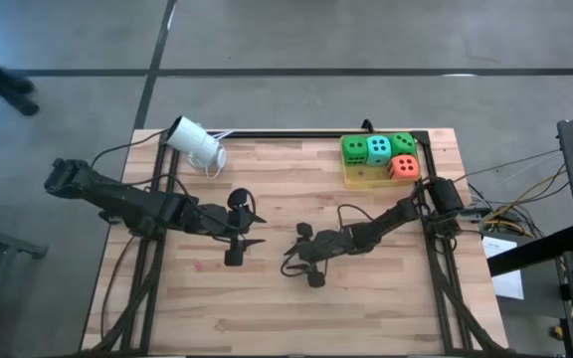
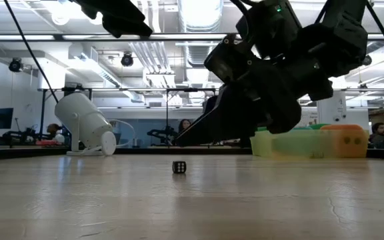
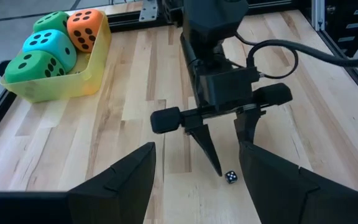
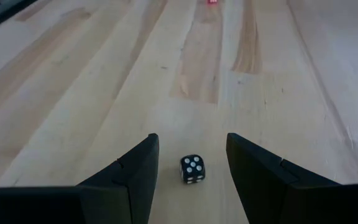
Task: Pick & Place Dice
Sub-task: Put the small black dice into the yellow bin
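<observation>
Four large dice, two green (image 1: 354,149), one teal (image 1: 378,149) and one orange-red (image 1: 403,167), are sitting in a yellow tray (image 1: 362,177) at the table's (image 1: 366,288) far right corner. A small black die (image 4: 192,168) is lying on the bare wood mid-table, too small to find in the high view. The right gripper (image 4: 189,163) is hovering over it, fingers parted either side, not touching. The left gripper (image 1: 249,230) is facing it, fingers spread wide, holding nothing. A white lamp (image 1: 196,143) is at the far edge.
</observation>
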Action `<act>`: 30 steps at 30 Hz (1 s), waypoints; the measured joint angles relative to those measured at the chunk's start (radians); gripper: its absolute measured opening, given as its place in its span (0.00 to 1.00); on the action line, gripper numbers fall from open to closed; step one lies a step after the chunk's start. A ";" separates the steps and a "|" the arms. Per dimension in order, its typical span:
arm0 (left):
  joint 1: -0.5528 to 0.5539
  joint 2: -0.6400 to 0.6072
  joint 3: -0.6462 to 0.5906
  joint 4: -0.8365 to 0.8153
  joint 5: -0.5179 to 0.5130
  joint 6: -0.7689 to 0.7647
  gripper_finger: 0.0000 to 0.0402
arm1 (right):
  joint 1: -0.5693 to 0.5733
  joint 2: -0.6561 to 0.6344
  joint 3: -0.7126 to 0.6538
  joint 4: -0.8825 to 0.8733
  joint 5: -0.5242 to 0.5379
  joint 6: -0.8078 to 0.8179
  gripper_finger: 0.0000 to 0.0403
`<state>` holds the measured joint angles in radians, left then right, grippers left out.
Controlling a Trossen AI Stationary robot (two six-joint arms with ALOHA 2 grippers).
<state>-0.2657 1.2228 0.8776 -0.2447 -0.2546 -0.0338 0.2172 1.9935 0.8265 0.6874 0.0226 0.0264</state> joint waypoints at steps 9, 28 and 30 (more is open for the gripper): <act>0.000 0.000 0.000 0.000 0.000 -0.001 0.58 | -0.009 0.018 0.000 0.010 -0.031 0.004 0.46; 0.000 0.000 0.000 0.000 0.000 -0.003 0.58 | -0.012 0.019 0.000 0.030 -0.051 -0.010 0.46; 0.000 0.000 0.000 0.000 0.000 -0.003 0.58 | -0.017 0.019 0.000 0.030 -0.051 -0.016 0.46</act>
<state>-0.2657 1.2228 0.8776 -0.2447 -0.2543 -0.0364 0.2007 2.0125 0.8265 0.7169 -0.0280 0.0101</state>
